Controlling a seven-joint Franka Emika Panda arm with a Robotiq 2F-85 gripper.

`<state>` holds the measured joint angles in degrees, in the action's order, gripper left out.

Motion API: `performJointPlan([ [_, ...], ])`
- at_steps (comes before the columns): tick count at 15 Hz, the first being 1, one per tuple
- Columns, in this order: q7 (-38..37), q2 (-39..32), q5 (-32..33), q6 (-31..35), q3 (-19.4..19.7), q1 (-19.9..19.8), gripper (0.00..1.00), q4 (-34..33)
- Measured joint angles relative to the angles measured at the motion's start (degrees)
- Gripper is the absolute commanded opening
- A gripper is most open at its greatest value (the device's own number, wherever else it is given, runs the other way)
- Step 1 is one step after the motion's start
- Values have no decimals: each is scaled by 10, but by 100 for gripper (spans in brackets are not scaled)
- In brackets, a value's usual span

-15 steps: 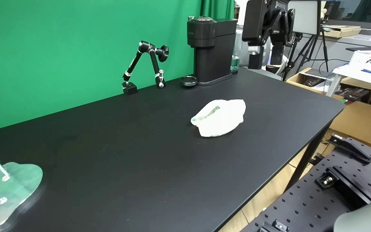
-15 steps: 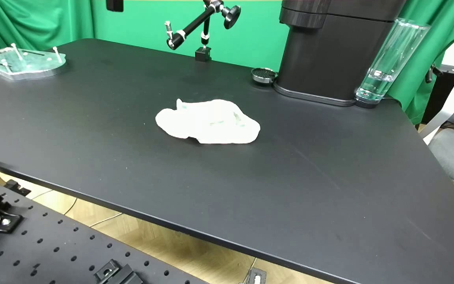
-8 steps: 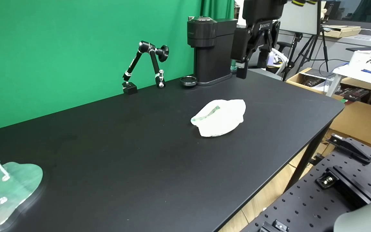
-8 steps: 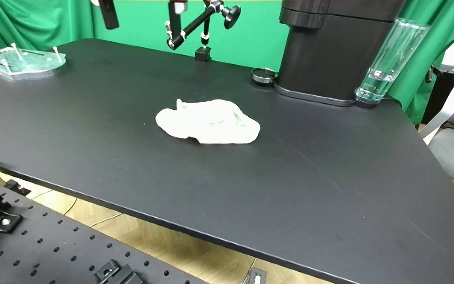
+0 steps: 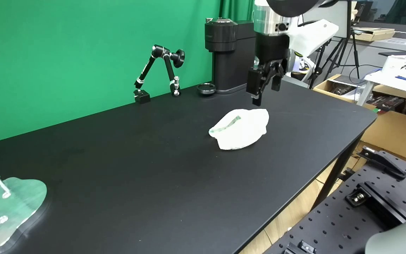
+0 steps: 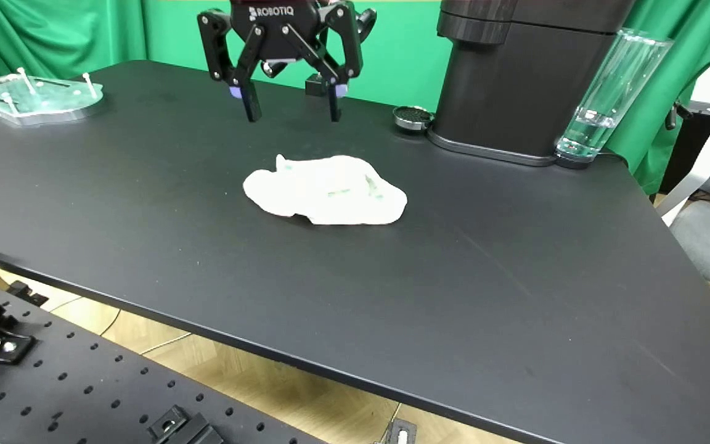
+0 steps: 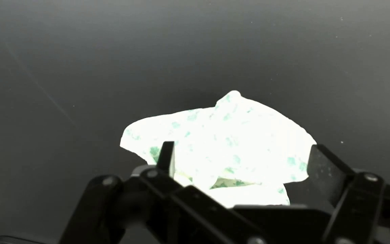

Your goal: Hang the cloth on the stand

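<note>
1 matte-black tabletop, green fabric behind, bears crumpled white cloth; in an exterior view, upper right, I find the black coffee machine cut off; my black claw gapes wide.

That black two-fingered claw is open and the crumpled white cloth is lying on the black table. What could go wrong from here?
Two risks seem possible. First, the crumpled white cloth with green print lies low on the black tabletop, so the open black two-fingered gripper might pinch only a fold and drop it. Second, if the slim black jointed bracket with a round knob is the hanging stand, the cloth might slip off its slanted segments.
</note>
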<state>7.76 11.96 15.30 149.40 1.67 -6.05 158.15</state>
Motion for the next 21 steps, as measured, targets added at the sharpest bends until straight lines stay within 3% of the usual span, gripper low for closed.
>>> performJointPlan([
  [6, -5, -22, 4, 4, 2, -4, 100, -6],
  [10, -48, -58, 2, 12, 9, -9, 100, -8],
  [19, -103, -167, 3, 105, 37, -12, 100, -37],
  [21, -107, -189, 2, 122, 42, -10, 74, -46],
])
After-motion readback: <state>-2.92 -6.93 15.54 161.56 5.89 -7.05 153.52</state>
